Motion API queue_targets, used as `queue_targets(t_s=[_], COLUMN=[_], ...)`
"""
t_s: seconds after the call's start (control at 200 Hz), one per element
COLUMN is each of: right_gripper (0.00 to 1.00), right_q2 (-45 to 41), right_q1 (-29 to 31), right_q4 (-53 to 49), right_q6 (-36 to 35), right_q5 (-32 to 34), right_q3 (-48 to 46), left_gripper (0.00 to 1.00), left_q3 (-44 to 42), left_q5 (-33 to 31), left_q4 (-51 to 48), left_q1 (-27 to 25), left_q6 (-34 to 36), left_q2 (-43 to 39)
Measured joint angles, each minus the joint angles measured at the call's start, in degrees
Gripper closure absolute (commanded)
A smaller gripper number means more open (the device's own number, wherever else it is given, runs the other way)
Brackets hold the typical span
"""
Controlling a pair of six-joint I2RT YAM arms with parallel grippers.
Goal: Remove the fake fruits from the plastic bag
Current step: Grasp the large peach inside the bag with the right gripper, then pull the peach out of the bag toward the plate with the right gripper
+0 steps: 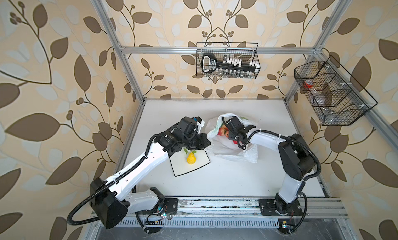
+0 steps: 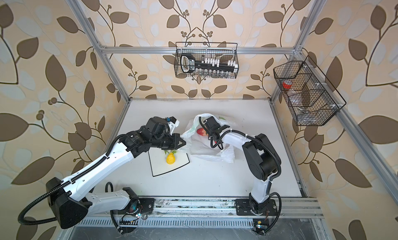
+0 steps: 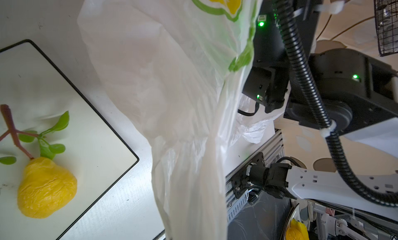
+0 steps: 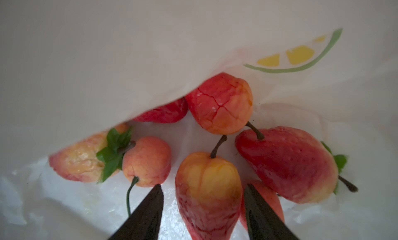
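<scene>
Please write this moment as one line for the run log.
stage: emptying plastic bag | left pincer: shut on bag edge | right pincer: open inside bag, astride red-yellow fruit | plate: yellow pear

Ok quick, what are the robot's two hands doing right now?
Left gripper: shut, pinching the edge of the plastic bag.
Right gripper: open inside the bag, jaws either side of a red-and-yellow fruit, not squeezing it yet.

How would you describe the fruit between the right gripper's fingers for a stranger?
On the table lies the plastic bag, and the right gripper reaches inside. One fruit sits between its dark fingers, yellow-orange around its brown stem, red toward the gripper. Its neighbours all lie outside the fingers.
</scene>
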Motion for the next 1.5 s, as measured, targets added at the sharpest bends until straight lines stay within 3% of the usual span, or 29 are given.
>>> queue_targets(t_s=[0.475,0.835,1.095,1.5], right_gripper=[0.38,0.51,0.51,0.51], right_q2=[5.9,6.8,-3.9,-20.9], right_q1=[-0.9,-1.2,0.2,9.0], right_q4=[2.6,3.6,3.7,3.8], right_q6=[0.1,-0.3,-1.4,-5.4], right_q5=[-2.7,-4.0,-6.1,-11.2], right_q3=[0.3,2.0,-5.0,-13.8], left_gripper=[1.0,1.0,1.0,1.0], left_q3=[0.0,0.0,0.0,0.0], left_q5=[0.0,-1.4,-3.3,-9.2], left_q4=[0.0,0.0,0.0,0.2], left_q1=[0.0,0.0,0.0,0.0], left_q6=[0.0,0.0,-0.3,-3.3], left_q2=[0.0,-0.5,-0.7,-0.6])
